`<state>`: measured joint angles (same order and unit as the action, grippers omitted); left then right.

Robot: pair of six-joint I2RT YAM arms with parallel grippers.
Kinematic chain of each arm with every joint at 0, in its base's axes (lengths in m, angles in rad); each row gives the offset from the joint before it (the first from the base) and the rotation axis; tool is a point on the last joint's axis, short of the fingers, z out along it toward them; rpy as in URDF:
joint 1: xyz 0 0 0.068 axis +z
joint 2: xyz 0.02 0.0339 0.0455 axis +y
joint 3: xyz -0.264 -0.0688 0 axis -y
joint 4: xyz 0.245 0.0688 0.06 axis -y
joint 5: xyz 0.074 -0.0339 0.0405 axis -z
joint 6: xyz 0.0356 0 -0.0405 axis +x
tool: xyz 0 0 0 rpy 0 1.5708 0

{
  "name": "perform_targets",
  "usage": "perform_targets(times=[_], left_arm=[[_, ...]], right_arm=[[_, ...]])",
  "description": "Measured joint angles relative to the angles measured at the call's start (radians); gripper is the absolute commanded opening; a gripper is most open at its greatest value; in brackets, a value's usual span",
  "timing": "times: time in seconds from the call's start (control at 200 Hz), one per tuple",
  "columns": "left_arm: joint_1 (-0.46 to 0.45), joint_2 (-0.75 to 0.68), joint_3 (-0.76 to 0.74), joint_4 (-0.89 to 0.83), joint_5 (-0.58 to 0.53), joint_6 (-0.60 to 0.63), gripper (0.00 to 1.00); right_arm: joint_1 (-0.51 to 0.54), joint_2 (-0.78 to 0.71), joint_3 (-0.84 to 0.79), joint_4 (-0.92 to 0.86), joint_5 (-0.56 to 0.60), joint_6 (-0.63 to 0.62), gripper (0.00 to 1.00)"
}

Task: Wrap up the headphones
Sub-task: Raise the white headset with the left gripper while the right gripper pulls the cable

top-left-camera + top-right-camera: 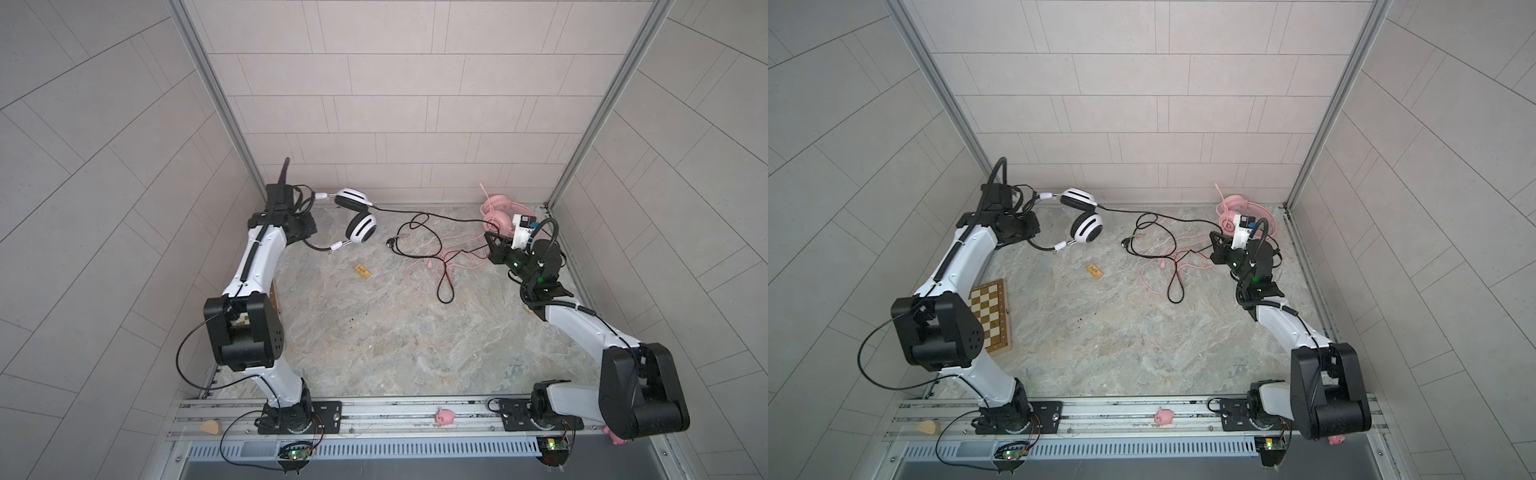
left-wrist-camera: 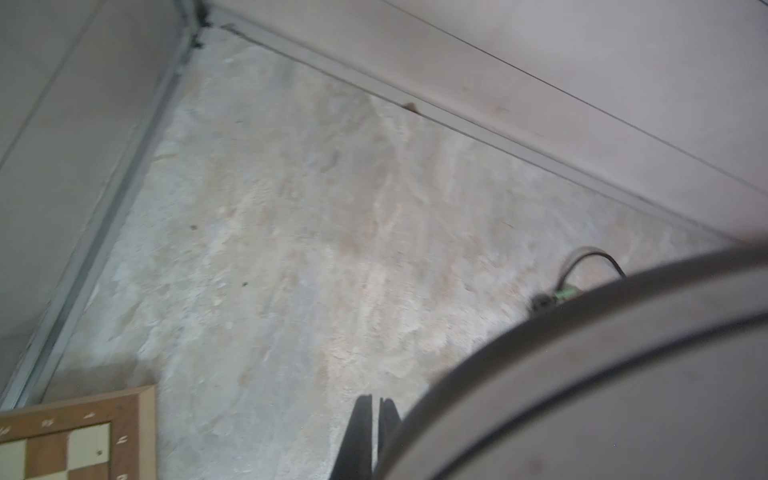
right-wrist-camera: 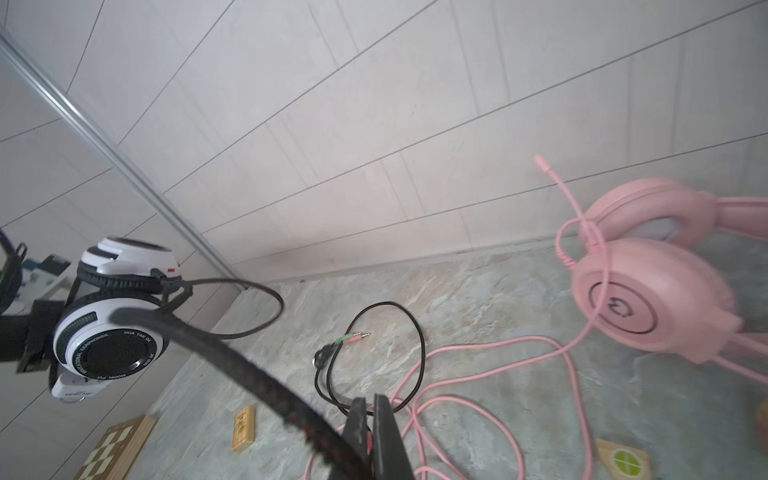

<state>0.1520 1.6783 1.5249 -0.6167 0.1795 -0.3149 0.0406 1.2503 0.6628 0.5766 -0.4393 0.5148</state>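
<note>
Underneath, a marbled grey-beige surface (image 1: 374,332), boxed in on three sides by pale tiled walls (image 1: 374,104). Near the far left corner, lifted clear of the surface: white headset (image 1: 361,226), black-striped cups, thin black band clamped in the left gripper (image 1: 305,232). Strung from its upper cup toward the right edge: black cable (image 1: 432,216), pinched between the closed jaws of the right gripper (image 1: 492,241), slack looping down toward mid-surface. In the far right corner, resting on the surface: pink headset (image 1: 498,212), boom mic pointing up along the wall, pink cable (image 1: 415,270) tangled among the black loops. By the left edge, chessboard (image 1: 990,316); nearer the middle, small wooden block (image 1: 362,272).
</note>
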Motion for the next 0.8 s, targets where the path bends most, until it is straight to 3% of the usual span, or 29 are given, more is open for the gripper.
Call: perform_targets(times=[0.105,0.27,0.345,0.435,0.5,0.59,0.801], left_arm=[[0.072,-0.052,-0.072,0.064,0.000,-0.061,0.00],[0.079,-0.139,-0.106,0.134,0.015,-0.099,0.00],[0.078,-0.166,-0.106,0.164,0.034,-0.112,0.00],[0.077,-0.177,-0.112,0.214,0.082,-0.133,0.00],[0.075,-0.174,-0.113,0.235,0.119,-0.145,0.00],[0.070,-0.166,-0.113,0.251,0.157,-0.158,0.00],[0.040,-0.135,-0.112,0.268,0.236,-0.187,0.00]], right_arm=[[-0.004,-0.008,0.013,-0.036,0.006,-0.028,0.00],[-0.005,0.038,0.025,-0.070,0.023,-0.037,0.00],[-0.009,0.054,0.023,-0.082,0.021,-0.039,0.18],[-0.010,0.096,0.058,-0.120,-0.029,-0.054,0.53],[0.000,0.133,0.091,-0.132,-0.060,-0.062,0.69],[0.016,0.148,0.095,-0.125,-0.089,-0.062,0.74],[0.108,0.186,0.170,-0.188,-0.129,-0.128,0.75]])
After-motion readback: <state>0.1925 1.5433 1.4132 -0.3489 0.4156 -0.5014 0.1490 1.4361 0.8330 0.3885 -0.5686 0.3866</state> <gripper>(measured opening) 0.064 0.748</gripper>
